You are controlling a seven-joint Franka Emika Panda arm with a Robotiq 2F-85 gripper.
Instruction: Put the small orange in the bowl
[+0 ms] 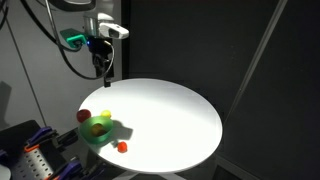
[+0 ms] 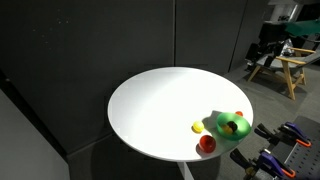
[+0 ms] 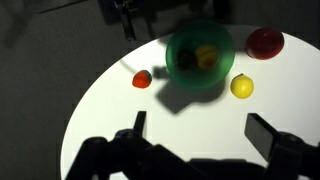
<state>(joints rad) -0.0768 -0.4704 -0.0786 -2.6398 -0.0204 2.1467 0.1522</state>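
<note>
The small orange is a tiny orange-red fruit lying on the white round table, just beside the green bowl. It also shows in both exterior views. The bowl stands near the table's edge and has something yellow-green inside it. My gripper is open and empty. It hangs well above the table's far side in an exterior view, away from the bowl and the orange.
A darker red round fruit and a yellow fruit lie on the table close to the bowl. Dark curtains surround the table. A wooden frame stands in the background.
</note>
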